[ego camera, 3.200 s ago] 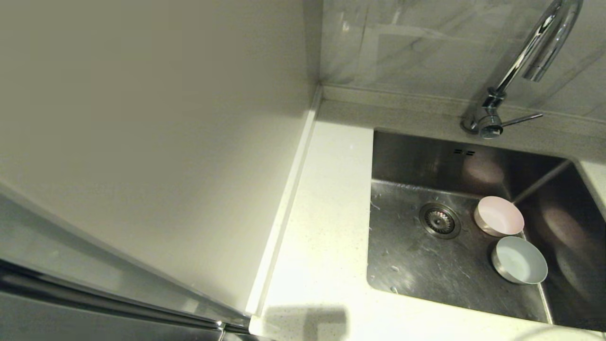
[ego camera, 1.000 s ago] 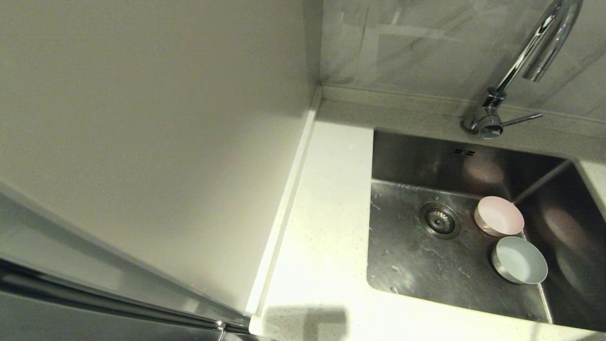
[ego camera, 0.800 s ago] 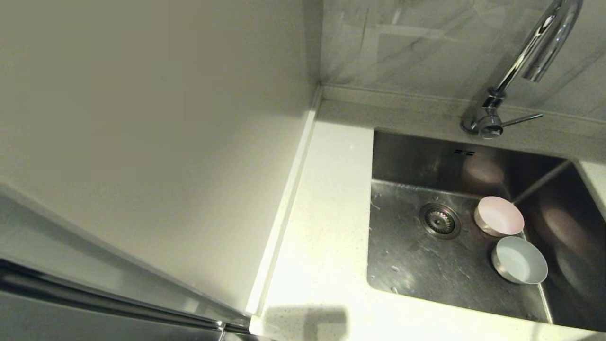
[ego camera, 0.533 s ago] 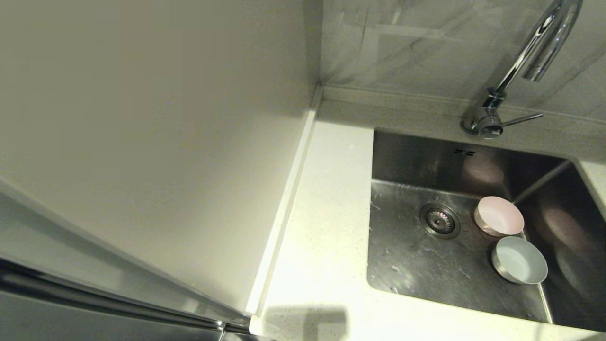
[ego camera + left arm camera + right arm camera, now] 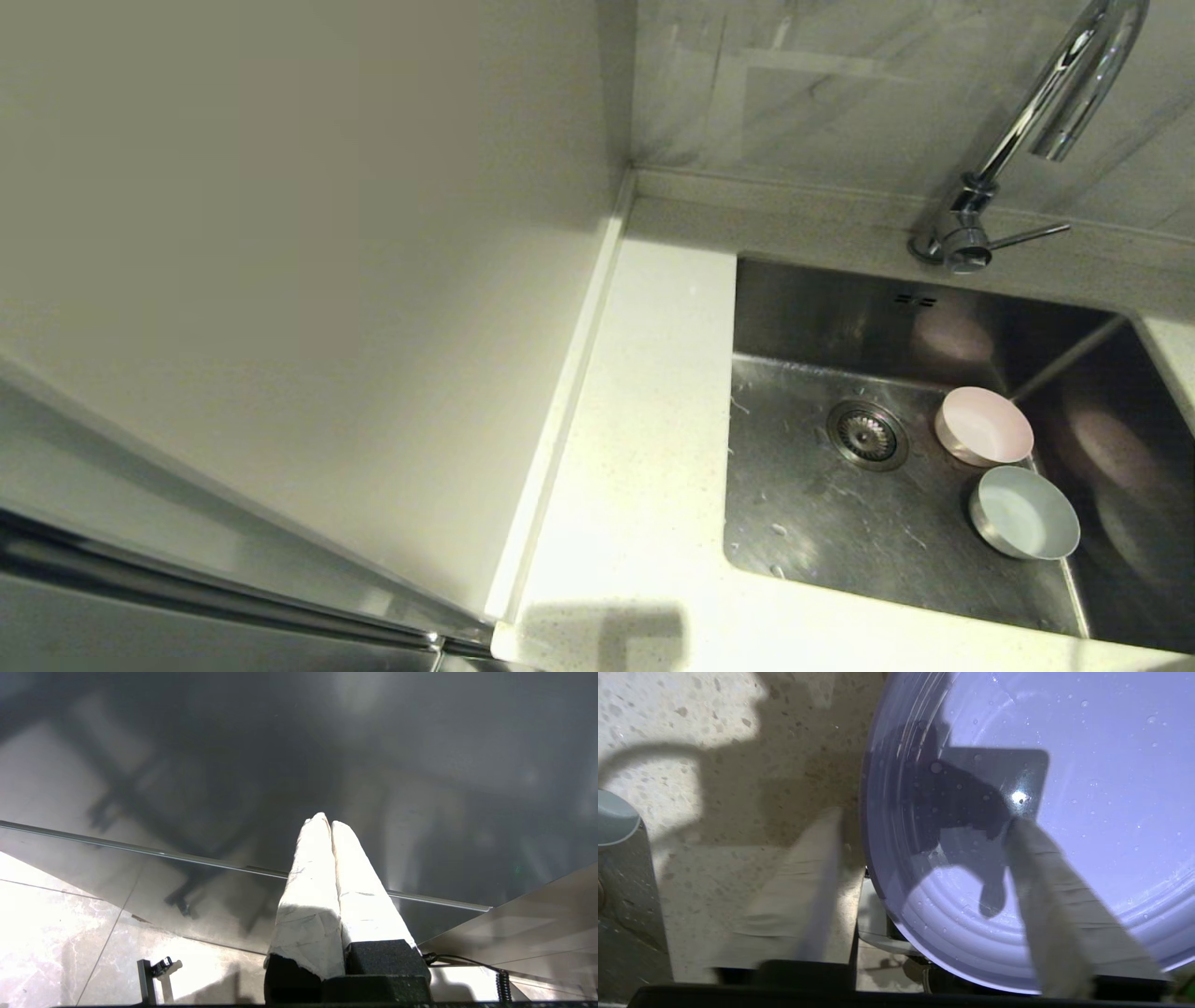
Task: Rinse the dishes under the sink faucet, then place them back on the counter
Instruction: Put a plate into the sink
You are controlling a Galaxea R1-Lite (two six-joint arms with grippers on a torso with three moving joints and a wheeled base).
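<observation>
Head view: 1 square stainless steel sink (image 5: 794, 523), 1 round drain strainer (image 5: 867, 434), 2 bowls on basin floor right of strainer, close together: 1 small pale pink bowl (image 5: 984, 427), 1 small pale blue-grey bowl (image 5: 1024, 512). 1 curved chrome gooseneck faucet (image 5: 1046, 112) behind. 1 white speckled counter (image 5: 644, 420). Right wrist view: right gripper (image 5: 924, 826) fingers apart, straddling rim of 1 wet lilac round bowl (image 5: 1087, 742) on counter; grip uncertain. Left gripper (image 5: 325, 823) pressed shut, empty, parked.

A home kitchen: a square steel sink (image 5: 896, 485) with a round drain (image 5: 867, 433) is set into a speckled white counter (image 5: 644, 448), a curved chrome tap (image 5: 1027, 140) rising behind it against marbled wall tiles (image 5: 840, 93). 2 small bowls, 1 pink (image 5: 983, 427) and 1 blue-grey (image 5: 1024, 512), sit in the basin.
</observation>
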